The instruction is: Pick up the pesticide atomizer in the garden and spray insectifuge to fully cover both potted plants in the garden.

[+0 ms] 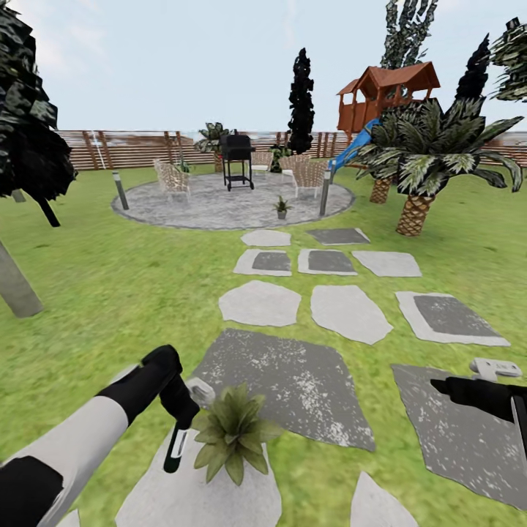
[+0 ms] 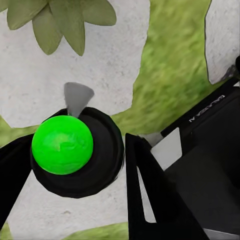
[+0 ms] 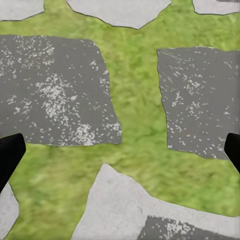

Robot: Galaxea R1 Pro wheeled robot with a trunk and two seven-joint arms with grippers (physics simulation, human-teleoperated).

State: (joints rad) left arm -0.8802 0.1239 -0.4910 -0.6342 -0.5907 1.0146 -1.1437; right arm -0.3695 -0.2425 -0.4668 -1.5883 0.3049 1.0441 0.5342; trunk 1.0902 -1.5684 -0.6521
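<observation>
My left gripper (image 1: 180, 411) is shut on the pesticide atomizer (image 1: 176, 443), whose green top has a grey tip that points toward the near potted plant (image 1: 233, 433). That green rosette stands on a pale stepping stone (image 1: 157, 492), just right of the gripper. In the left wrist view the atomizer (image 2: 75, 150) shows end-on as a black disc with a bright green centre, black fingers (image 2: 145, 180) on both sides, and plant leaves (image 2: 65, 22) just beyond. The second potted plant (image 1: 281, 207) stands far off on the round patio (image 1: 219, 208). My right gripper (image 1: 439, 383) hangs open over lawn and slabs.
Grey stepping stones (image 1: 344, 311) lead across the lawn to the patio, which holds a black grill (image 1: 237, 157), wicker chairs (image 1: 173, 179) and short posts (image 1: 324, 192). A palm (image 1: 421, 157) and a playhouse (image 1: 388, 91) stand at the right, a tree trunk (image 1: 15, 282) at the left, a slat fence (image 1: 132, 148) behind.
</observation>
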